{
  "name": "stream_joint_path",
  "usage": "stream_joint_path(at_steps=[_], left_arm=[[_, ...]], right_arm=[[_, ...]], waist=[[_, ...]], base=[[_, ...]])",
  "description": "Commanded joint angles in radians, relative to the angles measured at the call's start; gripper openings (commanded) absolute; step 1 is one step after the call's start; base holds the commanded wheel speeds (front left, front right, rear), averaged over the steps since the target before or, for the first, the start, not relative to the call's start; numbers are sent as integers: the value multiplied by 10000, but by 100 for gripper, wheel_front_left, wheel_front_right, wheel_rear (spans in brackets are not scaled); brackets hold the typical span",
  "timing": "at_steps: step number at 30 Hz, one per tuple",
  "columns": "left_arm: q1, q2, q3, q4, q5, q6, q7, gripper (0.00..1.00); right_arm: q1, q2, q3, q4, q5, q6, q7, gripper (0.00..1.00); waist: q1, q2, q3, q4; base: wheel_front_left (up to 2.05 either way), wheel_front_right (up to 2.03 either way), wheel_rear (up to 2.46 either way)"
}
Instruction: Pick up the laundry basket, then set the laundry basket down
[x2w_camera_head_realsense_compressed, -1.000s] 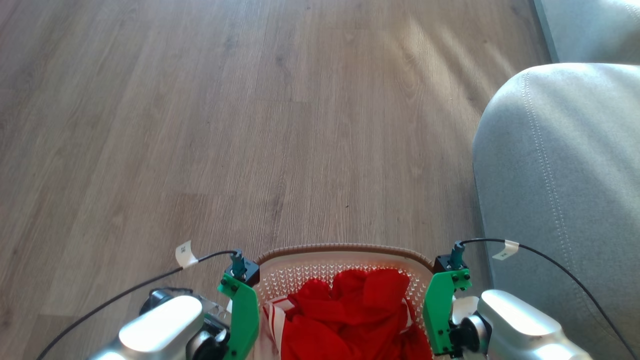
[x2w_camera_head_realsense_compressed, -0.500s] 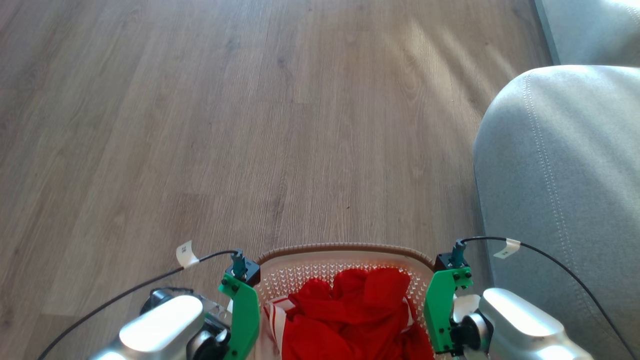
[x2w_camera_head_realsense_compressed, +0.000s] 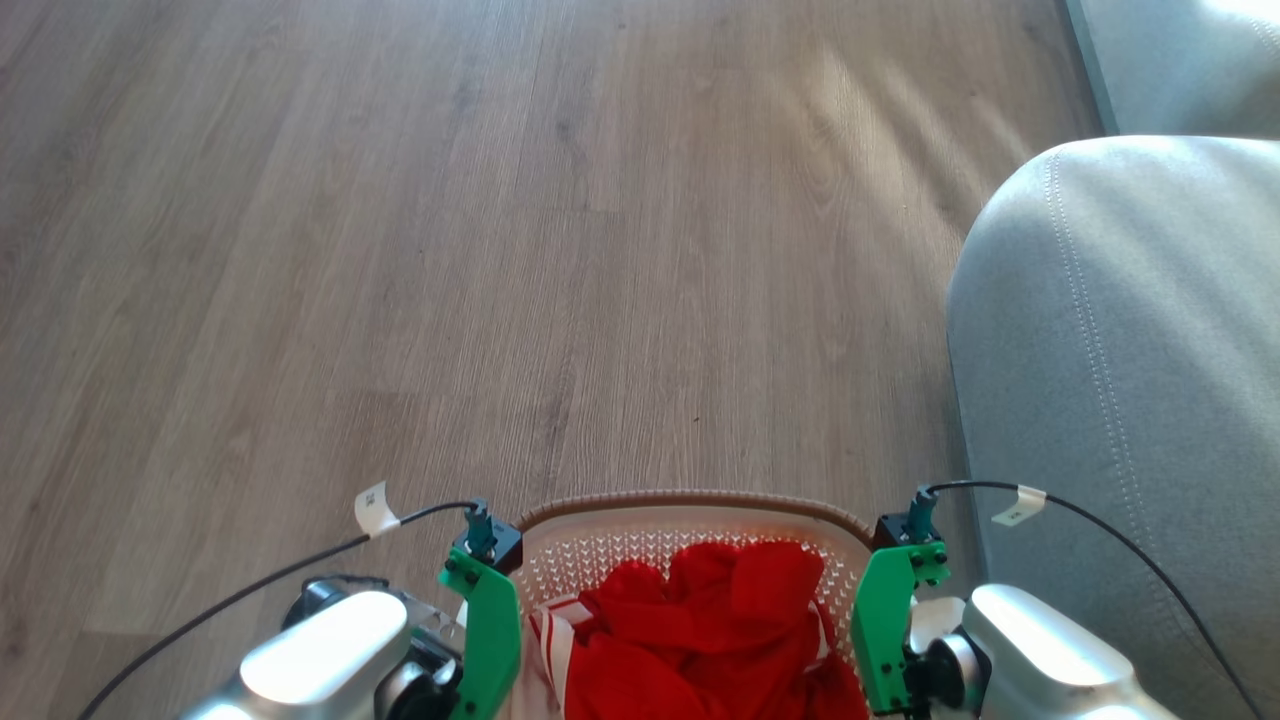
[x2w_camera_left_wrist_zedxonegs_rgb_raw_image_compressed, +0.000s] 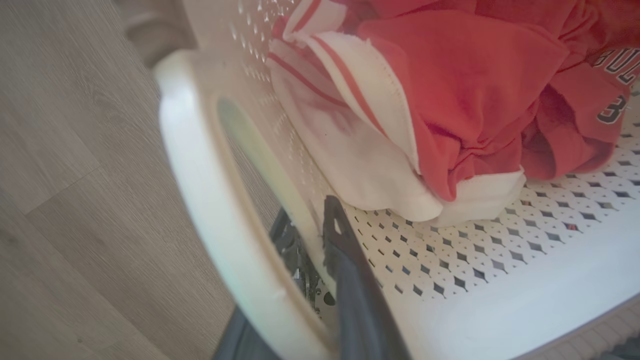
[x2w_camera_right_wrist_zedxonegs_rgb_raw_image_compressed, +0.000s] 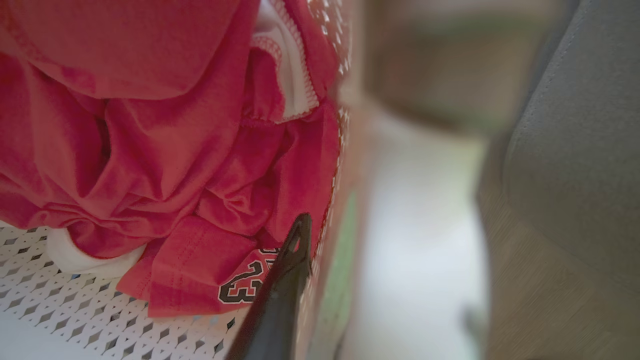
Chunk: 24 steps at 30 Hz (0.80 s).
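Observation:
The laundry basket (x2w_camera_head_realsense_compressed: 690, 498) sits at the bottom centre of the head view: cream lattice walls, brown woven rim, red-and-white clothes (x2w_camera_head_realsense_compressed: 720, 620) inside. My left gripper (x2w_camera_head_realsense_compressed: 487, 625) is at its left side and my right gripper (x2w_camera_head_realsense_compressed: 884, 625) at its right side. In the left wrist view the left gripper (x2w_camera_left_wrist_zedxonegs_rgb_raw_image_compressed: 307, 235) is shut on the basket wall under the white handle (x2w_camera_left_wrist_zedxonegs_rgb_raw_image_compressed: 200, 175), one dark finger (x2w_camera_left_wrist_zedxonegs_rgb_raw_image_compressed: 345, 260) inside and one outside. In the right wrist view the right gripper (x2w_camera_right_wrist_zedxonegs_rgb_raw_image_compressed: 320, 250) clamps the opposite wall; its inner finger (x2w_camera_right_wrist_zedxonegs_rgb_raw_image_compressed: 285, 280) lies beside a red shirt (x2w_camera_right_wrist_zedxonegs_rgb_raw_image_compressed: 150, 150), and the outer finger is hidden.
A grey sofa arm (x2w_camera_head_realsense_compressed: 1120, 350) stands close on the right, almost touching my right arm. Wood plank floor (x2w_camera_head_realsense_compressed: 450, 250) stretches ahead and to the left. Thin black cables (x2w_camera_head_realsense_compressed: 300, 560) loop off both wrists.
The whole head picture has slid slightly downward, so the camera moved a little. Both grippers keep the same hold on the basket's sides.

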Motion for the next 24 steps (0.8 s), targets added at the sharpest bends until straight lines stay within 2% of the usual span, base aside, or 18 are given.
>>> stream_joint_path(at_steps=[1, 24], left_arm=[[-384, -187, 21, -511, 60, -272, 88, 0], [-373, -228, 21, -469, 16, -272, 130, 0]], right_arm=[[-347, 337, 94, -672, -210, 161, -59, 0], [83, 406, -726, -1131, -963, 161, 384, 0]], waist=[[0, 0, -7, 0], [0, 0, -138, -18]], base=[[0, 0, 0], [0, 0, 0]])
